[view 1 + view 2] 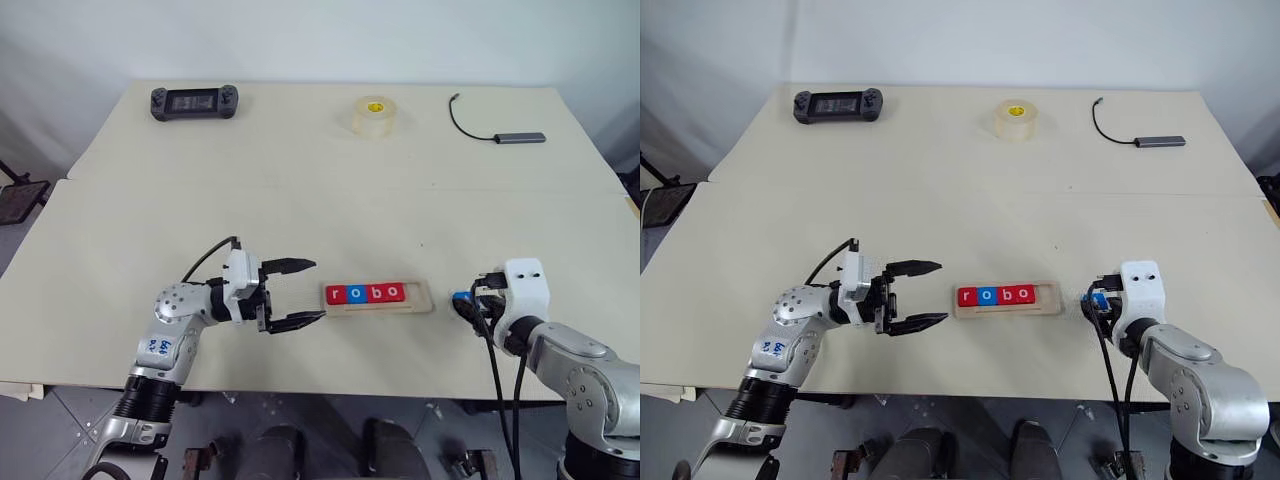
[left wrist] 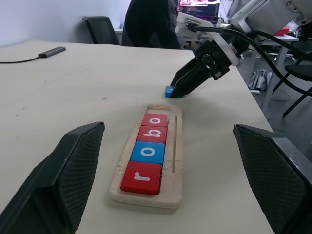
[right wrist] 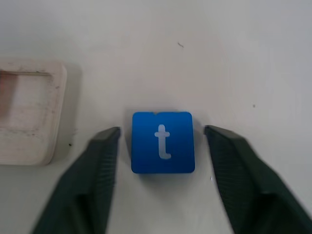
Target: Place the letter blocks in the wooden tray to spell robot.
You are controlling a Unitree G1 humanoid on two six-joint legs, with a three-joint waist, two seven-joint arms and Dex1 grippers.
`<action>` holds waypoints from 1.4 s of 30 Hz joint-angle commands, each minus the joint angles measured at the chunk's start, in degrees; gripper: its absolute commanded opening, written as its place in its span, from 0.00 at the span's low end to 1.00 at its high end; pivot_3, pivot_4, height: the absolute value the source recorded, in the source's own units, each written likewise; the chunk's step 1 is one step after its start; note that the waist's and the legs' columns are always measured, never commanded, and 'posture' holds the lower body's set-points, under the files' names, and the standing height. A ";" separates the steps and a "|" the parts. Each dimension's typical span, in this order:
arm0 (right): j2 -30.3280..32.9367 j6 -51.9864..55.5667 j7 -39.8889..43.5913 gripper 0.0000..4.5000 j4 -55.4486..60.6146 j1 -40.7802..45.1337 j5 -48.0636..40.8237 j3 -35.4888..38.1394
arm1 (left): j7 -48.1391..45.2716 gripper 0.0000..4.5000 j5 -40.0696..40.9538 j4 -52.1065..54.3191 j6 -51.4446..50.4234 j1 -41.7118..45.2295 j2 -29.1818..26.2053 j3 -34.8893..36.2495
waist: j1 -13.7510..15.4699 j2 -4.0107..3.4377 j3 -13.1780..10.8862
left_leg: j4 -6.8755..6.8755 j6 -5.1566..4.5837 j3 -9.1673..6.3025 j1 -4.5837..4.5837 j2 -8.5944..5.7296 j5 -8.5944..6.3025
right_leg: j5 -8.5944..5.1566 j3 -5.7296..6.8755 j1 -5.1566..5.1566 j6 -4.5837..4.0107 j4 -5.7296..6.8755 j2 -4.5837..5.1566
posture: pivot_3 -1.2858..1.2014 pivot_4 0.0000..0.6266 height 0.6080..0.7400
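right end effector (image 3: 158, 161) open astride blue t block (image 3: 163, 142), flat on desk (image 1: 300, 200) beside wooden tray (image 1: 420, 300). left end effector (image 1: 300, 292) open, empty. risk: off-centre squeeze skews t, jams the slot.

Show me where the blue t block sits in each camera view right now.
Left eye: blue t block at the right gripper, right of the wooden tray.
Right eye: same spot.
Left wrist: beyond the tray's far end.
Right wrist: centre, between open fingers.
Shared landmark: the tray's empty end.
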State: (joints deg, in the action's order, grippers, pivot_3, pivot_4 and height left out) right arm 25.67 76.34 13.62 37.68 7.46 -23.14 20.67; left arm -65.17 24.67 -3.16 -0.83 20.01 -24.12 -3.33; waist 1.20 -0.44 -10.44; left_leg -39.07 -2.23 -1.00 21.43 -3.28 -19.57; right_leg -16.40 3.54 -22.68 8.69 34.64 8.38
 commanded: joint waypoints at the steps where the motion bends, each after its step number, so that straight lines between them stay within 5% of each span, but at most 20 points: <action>1: 4.40 -6.08 4.98 0.92 -0.88 -0.29 -1.04 1.59 | -0.40 1.00 0.36 0.49 0.49 0.79 -0.05 0.36 | 0.01 0.00 0.00 | 0.00 -0.01 0.00 0.00 0.00 0.00 | 0.00 0.00 0.00 0.00 0.00 0.00 | 0.52 0.24 1.00; 2: 7.25 -9.01 9.43 0.99 -2.67 -0.35 -2.20 2.00 | -0.34 1.00 0.37 0.57 0.53 0.69 -0.17 0.54 | 0.01 0.00 0.00 | 0.00 -0.01 0.00 0.00 0.00 -0.01 | 0.00 0.00 0.01 0.00 -0.01 0.00 | 0.52 0.24 1.00; 8: 27.87 -38.54 42.86 0.99 -15.56 -6.17 -0.69 -3.43 | 0.29 1.00 0.35 1.31 0.59 0.14 -0.46 0.94 | 0.13 0.03 -0.02 | 0.01 -0.12 0.02 -0.01 0.01 -0.04 | 0.01 0.05 0.14 0.03 -0.21 -0.04 | 0.52 0.24 1.00; 12: 36.10 -56.43 53.52 0.99 -30.52 -2.08 6.62 -10.74 | 0.67 1.00 0.26 1.69 0.70 0.14 -0.61 1.12 | -0.05 0.05 -0.03 | -0.02 -0.15 0.07 -0.06 0.03 -0.04 | 0.05 0.05 0.22 0.10 -0.27 -0.05 | 0.52 0.24 1.00; 20: 34.67 -77.93 65.70 0.99 -55.79 16.62 16.89 -25.39 | 2.03 1.00 0.37 4.03 0.41 -1.51 -1.16 1.62 | -1.23 0.06 -0.04 | -0.02 -0.08 0.06 -0.12 0.10 -0.01 | 0.06 0.07 0.22 0.11 -0.27 -0.02 | 0.52 0.24 1.00; 31: 30.50 -81.53 68.48 0.99 -61.55 22.47 18.78 -28.39 | 2.92 1.00 0.89 6.23 0.09 -3.42 -2.01 2.09 | -1.17 0.06 -0.04 | -0.07 -0.01 0.00 -0.09 0.12 -0.02 | 0.06 0.13 0.25 0.11 -0.50 0.01 | 0.52 0.24 1.00; 34: 30.15 -81.04 68.85 0.85 -61.67 22.46 18.52 -28.36 | 1.98 1.00 1.74 6.76 -0.26 -3.81 -2.31 1.98 | -1.19 0.06 -0.04 | -0.07 0.00 0.00 -0.09 0.12 -0.03 | 0.06 0.14 0.25 0.11 -0.52 0.01 | 0.52 0.24 1.00; 41: 29.26 -80.86 68.93 0.33 -61.70 23.39 18.34 -27.85 | 0.83 1.00 2.08 6.47 0.25 -3.43 -2.22 2.19 | -1.29 0.05 -0.03 | -0.09 0.03 0.02 -0.12 0.13 -0.01 | 0.06 0.11 0.26 0.11 -0.52 0.00 | 0.52 0.24 1.00; 42: 29.19 -80.87 68.85 0.32 -61.74 23.59 18.42 -27.83 | 0.77 1.00 2.06 6.41 0.27 -3.40 -2.21 2.22 | -1.26 0.05 -0.03 | -0.10 0.03 0.03 -0.12 0.13 -0.01 | 0.06 0.11 0.26 0.12 -0.52 0.01 | 0.52 0.24 1.00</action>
State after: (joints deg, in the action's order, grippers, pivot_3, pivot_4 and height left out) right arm 55.05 -4.64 82.82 -24.23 30.40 -4.56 -7.81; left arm -63.98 25.53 1.54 -1.19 16.62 -25.94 -2.12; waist -0.06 -0.39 -10.47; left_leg -39.17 -2.20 -0.98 21.31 -3.15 -19.58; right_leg -16.34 3.65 -22.43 8.81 34.13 8.39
